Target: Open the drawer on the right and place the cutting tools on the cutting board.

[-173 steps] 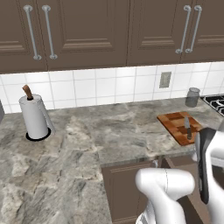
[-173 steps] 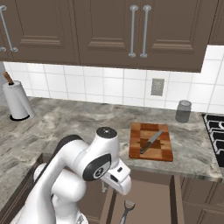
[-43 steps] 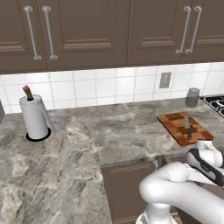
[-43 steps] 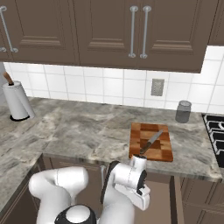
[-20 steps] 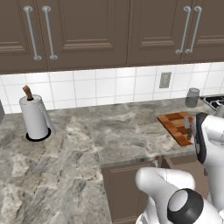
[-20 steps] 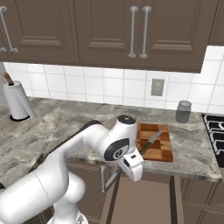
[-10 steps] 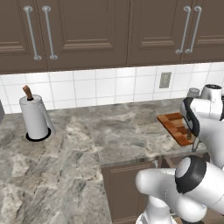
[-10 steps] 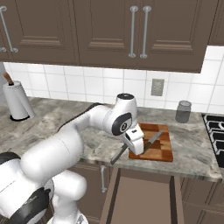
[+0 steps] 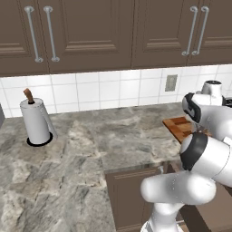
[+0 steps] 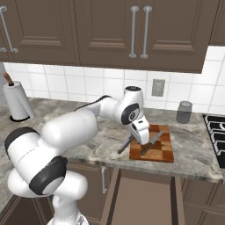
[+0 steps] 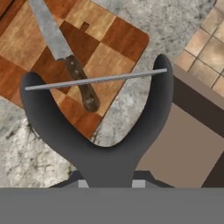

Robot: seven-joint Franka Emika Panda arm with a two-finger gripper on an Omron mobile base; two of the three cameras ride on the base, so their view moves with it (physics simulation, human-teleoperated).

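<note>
Marble-patterned desk [image 10: 92, 132] is being shown in the right base view, with the cutting board [image 10: 159, 150] lying flat near its front edge, to the right of the arm. A knife [image 10: 151, 143] with a dark handle and grey blade is lying diagonally on the board; in the hand view the same knife [image 11: 65, 57] is seen with its blade pointing to the upper left and its handle ending near the board's [image 11: 109, 39] lower edge.

The hand [image 10: 141, 133] is being held over the left end of the board, just above it. It is clenched on a slim dark tool [image 10: 125, 144], which is slanting down and to the left from the fingers, out past the board's left edge and over the desk's front. In the hand view this tool [image 11: 96, 80] is being seen as a dark Y-shaped peeler, its thin blade running across between the two prongs, crossing over the knife handle below it. Whether the tool's low end is touching the desk cannot be told.

Below the desk's edge, the drawer [image 10: 140, 197] is standing pulled out, its brown inside being visible in the right base view and at the right of the hand view [image 11: 183, 144].

At the back, a paper towel roll [image 9: 36, 121] is standing on the left of the desk, and a grey jar [image 10: 183, 112] is standing by the tiled wall.
</note>
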